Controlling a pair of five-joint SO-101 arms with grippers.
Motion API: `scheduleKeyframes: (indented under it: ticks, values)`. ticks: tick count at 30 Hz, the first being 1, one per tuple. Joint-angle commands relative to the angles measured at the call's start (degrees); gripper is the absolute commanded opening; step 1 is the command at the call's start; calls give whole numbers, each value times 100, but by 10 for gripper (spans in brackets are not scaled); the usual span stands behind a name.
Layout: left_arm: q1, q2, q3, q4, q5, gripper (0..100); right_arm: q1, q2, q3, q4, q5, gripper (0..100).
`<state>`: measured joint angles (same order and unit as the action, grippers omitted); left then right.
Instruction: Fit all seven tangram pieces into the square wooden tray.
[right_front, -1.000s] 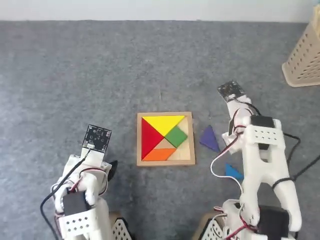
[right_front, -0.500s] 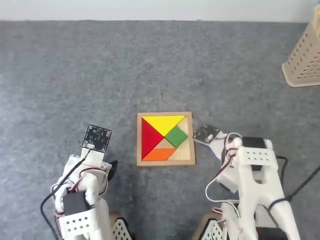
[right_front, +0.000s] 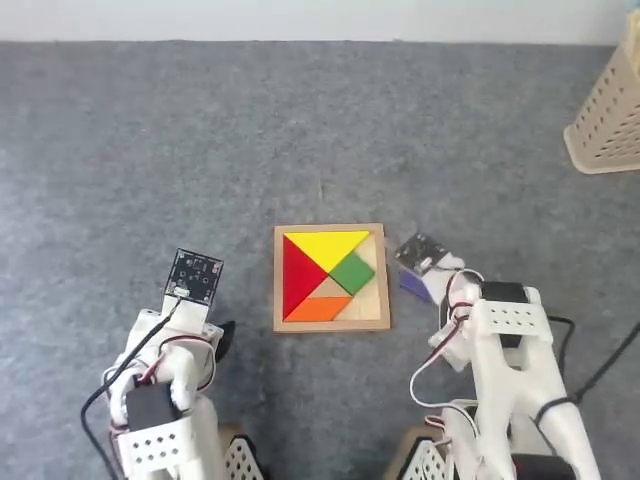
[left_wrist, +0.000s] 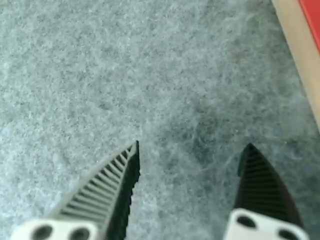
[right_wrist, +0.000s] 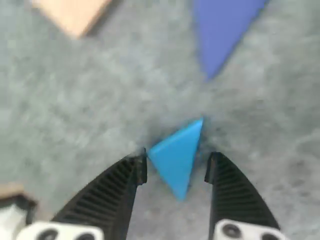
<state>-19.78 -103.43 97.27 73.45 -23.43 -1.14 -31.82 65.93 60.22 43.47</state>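
Right gripper (right_wrist: 175, 162) spread astride the light blue triangle (right_wrist: 176, 152).
The triangle lies flat on grey carpet (right_wrist: 75, 100) between the parted fingers, near the purple triangle (right_front: 412, 285) beside the wooden tray (right_front: 330, 323). Left gripper (left_wrist: 192, 155) hangs released over carpet.

A grey, felt-like carpet (right_front: 200, 130) covers the whole table surface; the square wooden tray (right_front: 279, 280) lies flat on it near the middle; a purple triangle (right_wrist: 225, 25) rests on the carpet just beside the tray's right side in the high view; a light blue triangle (right_wrist: 176, 154) lies close to the purple one, not touching it; a beige perforated basket (right_front: 610, 110) stands at the far right edge.
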Motion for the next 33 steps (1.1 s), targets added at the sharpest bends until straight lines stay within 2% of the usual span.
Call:
scheduleKeyframes:
  ticks: [1,3,13,19,21,26,31,33]
  values:
    - [18,-97,-75,9,35,299,13,-215,-35,-409,-422,84]
    - [18,-97,-75,9,35,299,13,-215,-123,-532,-651,52]
    - [18,-97,-75,9,35,299,13,-215,-1336,-505,-1864,62]
    - [18,-97,-75,9,35,299,-75,-215,-2171,75,-2840,61]
    - [18,-97,-75,9,35,299,-321,-215,-2470,303,-2954,61]
    - [18,-97,-75,9,35,299,-1473,-57,-2716,347,-2954,61]
    - [18,-97,-75,9,35,299,-2202,1182,-3543,233,-3059,61]
    - [18,-97,-75,9,35,299,-2360,1833,-4062,233,-3385,61]
